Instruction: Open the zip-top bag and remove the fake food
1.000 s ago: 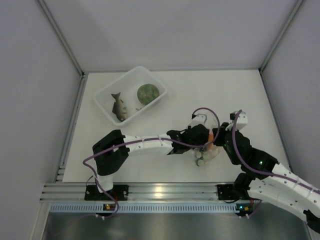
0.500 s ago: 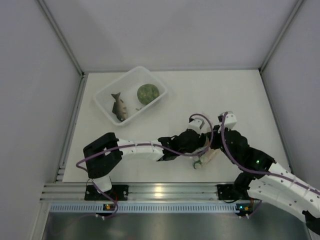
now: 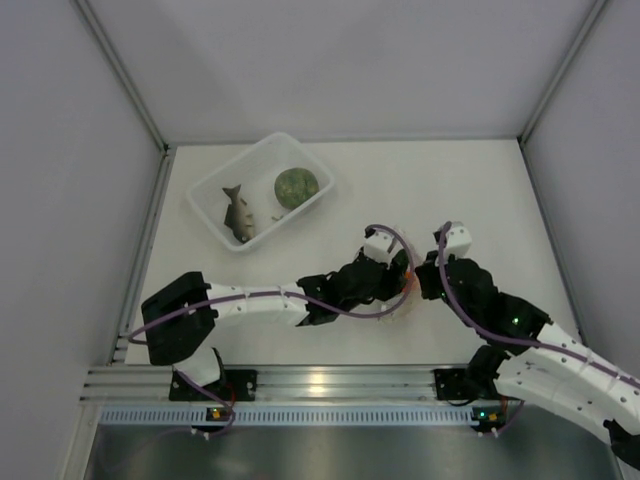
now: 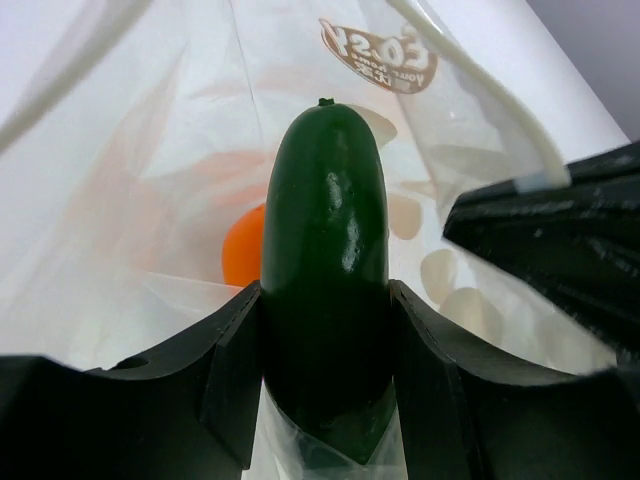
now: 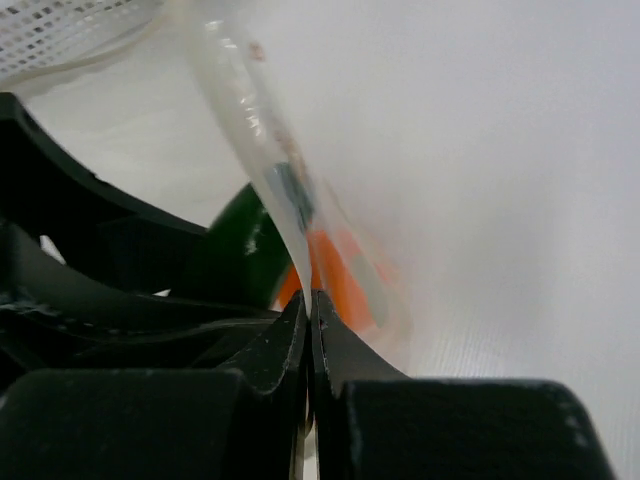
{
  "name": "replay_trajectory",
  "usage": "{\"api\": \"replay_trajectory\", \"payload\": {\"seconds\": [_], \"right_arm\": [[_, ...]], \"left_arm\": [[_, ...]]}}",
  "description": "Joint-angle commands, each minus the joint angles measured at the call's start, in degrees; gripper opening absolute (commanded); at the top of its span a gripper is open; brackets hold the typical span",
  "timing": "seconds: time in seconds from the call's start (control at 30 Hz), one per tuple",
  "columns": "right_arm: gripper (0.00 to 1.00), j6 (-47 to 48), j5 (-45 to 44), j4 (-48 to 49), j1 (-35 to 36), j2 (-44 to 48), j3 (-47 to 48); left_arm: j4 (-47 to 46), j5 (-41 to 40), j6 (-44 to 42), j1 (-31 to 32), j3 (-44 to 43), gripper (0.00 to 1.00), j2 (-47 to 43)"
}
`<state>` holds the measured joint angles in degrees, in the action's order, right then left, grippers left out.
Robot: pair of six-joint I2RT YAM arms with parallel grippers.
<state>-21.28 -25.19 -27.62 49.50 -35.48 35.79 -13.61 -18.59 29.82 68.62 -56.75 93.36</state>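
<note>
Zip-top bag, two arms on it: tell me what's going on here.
The right gripper pinches the edge of the zip-top bag, holding it open. The left gripper reaches inside, shut on the dark green cucumber. The orange ball lies in the bag behind it. The fish and the pale-green ball lie in the white basket, out of the bag.

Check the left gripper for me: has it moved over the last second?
Yes. Against the fixed white basket in the top view, the left gripper has shifted left, closer to it, with the cucumber clamped between its jaws.
</note>
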Motion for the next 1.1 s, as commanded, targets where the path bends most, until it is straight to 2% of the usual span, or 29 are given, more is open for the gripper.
{"api": "replay_trajectory", "payload": {"seconds": [0.0,0.1,0.23,0.47,0.63,0.73,0.87,1.07], "right_arm": [[0.0,-2.1,-8.46,-4.72,-0.45,-0.89,3.4],[0.0,-2.1,-9.35,-5.17,-0.54,-3.79,4.46],[0.0,-1.66,-7.07,-0.61,-0.45,-4.15,3.85],[0.0,0.89,-6.54,4.5,-0.54,-6.17,4.9],[0.0,1.94,-0.92,4.06,-0.54,-7.93,5.17],[0.0,1.07,3.38,7.29,-0.54,-5.83,2.19],[0.0,-0.61,9.88,11.09,-0.45,-2.84,-0.63],[0.0,-0.34,14.55,9.43,1.13,-6.17,2.17]], "left_arm": [[-7.12,-2.42,-0.29,-0.07,3.04,0.0,-4.5],[-11.34,-0.06,-0.03,-0.07,6.82,0.0,-6.35],[-18.64,6.09,-1.34,-0.07,11.04,0.0,-8.81],[-21.63,17.35,-5.47,-0.07,11.75,0.0,-8.98],[-26.19,12.54,-4.42,0.11,15.52,0.0,-11.97],[-28.14,9.02,-3.72,0.02,17.45,0.0,-14.43],[-36.28,0.24,-1.53,0.02,20.0,0.0,-15.67],[-42.46,-0.04,-1.78,0.02,16.16,0.0,-10.84]]}}
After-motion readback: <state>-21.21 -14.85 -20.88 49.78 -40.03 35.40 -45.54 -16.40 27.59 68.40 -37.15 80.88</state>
